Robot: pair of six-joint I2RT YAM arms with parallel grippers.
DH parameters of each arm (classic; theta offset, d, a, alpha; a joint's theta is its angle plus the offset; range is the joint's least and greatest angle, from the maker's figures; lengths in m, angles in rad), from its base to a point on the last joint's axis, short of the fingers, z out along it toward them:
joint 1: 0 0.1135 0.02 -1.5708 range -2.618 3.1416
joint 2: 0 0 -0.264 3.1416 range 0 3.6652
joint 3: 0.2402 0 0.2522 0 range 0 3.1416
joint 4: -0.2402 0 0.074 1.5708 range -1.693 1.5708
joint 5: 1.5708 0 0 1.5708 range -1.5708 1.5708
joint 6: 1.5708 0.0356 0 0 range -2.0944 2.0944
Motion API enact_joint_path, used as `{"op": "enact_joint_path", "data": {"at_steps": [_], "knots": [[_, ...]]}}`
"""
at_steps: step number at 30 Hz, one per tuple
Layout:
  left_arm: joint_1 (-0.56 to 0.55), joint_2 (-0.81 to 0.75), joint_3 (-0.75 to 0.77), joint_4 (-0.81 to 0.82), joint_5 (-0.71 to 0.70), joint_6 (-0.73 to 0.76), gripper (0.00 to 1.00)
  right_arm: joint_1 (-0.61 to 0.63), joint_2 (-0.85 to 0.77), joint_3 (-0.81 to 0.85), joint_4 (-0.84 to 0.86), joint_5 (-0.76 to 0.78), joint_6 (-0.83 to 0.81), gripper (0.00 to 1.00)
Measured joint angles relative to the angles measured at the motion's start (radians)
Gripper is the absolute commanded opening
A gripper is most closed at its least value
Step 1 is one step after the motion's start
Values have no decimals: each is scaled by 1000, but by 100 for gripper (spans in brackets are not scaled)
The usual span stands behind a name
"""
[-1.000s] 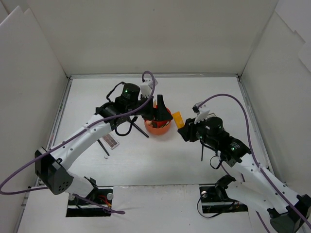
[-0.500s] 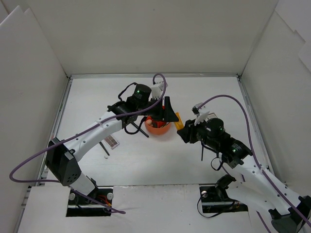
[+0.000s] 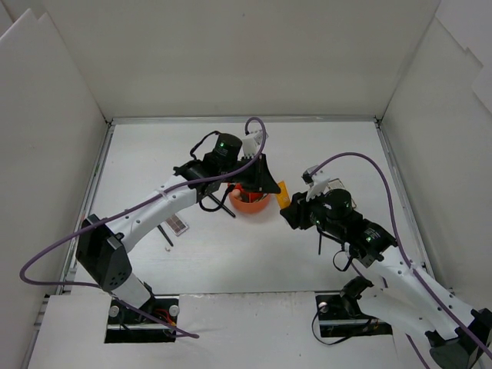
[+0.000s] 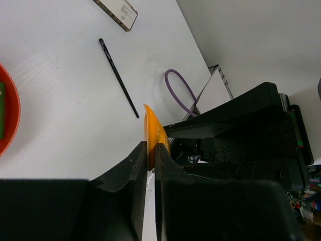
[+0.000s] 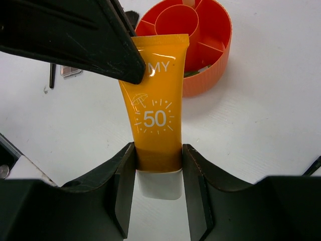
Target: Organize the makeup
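The orange tube (image 5: pixel 156 108) hangs in the air between both arms, just right of the red-orange holder (image 3: pixel 250 203). My right gripper (image 5: pixel 158 155) is shut on its lower end, just above the white cap. My left gripper (image 4: pixel 151 148) is shut on the tube's (image 4: pixel 154 131) flat crimped top edge; one of its black fingers (image 5: pixel 85 35) crosses the upper left of the right wrist view. In the top view the left gripper (image 3: pixel 271 187) and right gripper (image 3: pixel 290 210) meet at the tube (image 3: pixel 283 191). A palette (image 3: pixel 176 224) and a thin black brush (image 3: pixel 221 204) lie on the table to the left.
The holder (image 5: pixel 203 37) shows open compartments, with something green (image 4: pixel 2 110) in one. Another black brush (image 4: pixel 118 78) lies on the white floor under the right arm, near a purple cable (image 4: pixel 176 89). White walls enclose the table on three sides.
My left gripper has swung right from above the holder to the tube's top and has shut on its flat edge. The right gripper has kept its hold, hardly moving.
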Motion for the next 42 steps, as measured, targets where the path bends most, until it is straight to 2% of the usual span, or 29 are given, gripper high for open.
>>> {"op": "enact_joint_path", "data": {"at_steps": [2,5,8,9,11,14,20,29,36,42], "knots": [[0,1,0,3,8,0,0,3,-1,-2,-1,1,0,13],[0,4,0,6,15,-3,0,3,-1,-2,-4,3,0,20],[0,4,0,6,14,-2,0,3,-2,-3,-3,6,0,39],[0,3,0,6,10,0,0,3,-3,-4,-3,7,0,53],[0,-1,0,1,0,12,0,5,-11,-7,-2,11,2,66],[10,-21,0,-19,-17,39,0,7,-29,-9,2,22,0,76],[83,-121,0,-79,-113,131,0,9,-52,-10,8,63,-3,81],[190,-223,-1,-95,-355,389,0,10,-93,-13,-17,127,-19,82],[247,-157,-18,-13,-408,561,0,10,-92,-13,-37,169,-30,82],[265,-63,-22,51,-393,625,0,10,-96,-13,-45,191,-31,82]]}}
